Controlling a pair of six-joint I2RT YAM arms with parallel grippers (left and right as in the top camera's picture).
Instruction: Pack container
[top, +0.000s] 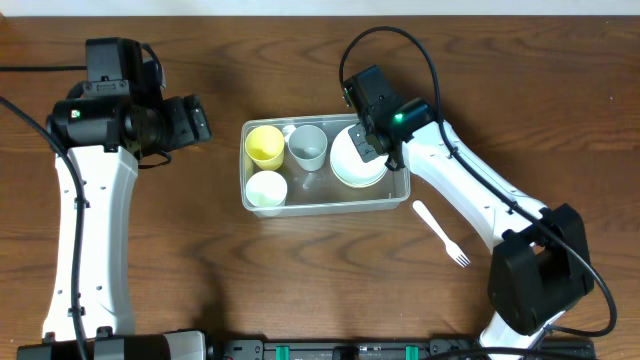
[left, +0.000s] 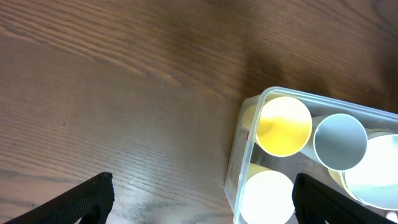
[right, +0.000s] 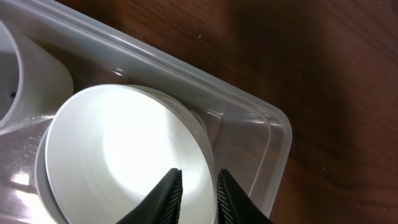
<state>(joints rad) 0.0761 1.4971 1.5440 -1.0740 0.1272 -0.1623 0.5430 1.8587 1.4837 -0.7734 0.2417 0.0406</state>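
Mid-table, the container (top: 330, 208) is clear, rectangular, round-cornered, with a raised rim.

Nothing readable is to be found in any of the three views, honestly. No lettering, brand, number or sign can be made out on the container (top: 330, 208) or on anything else in shot. If something is printed somewhere, it's too small or blurred to be read.
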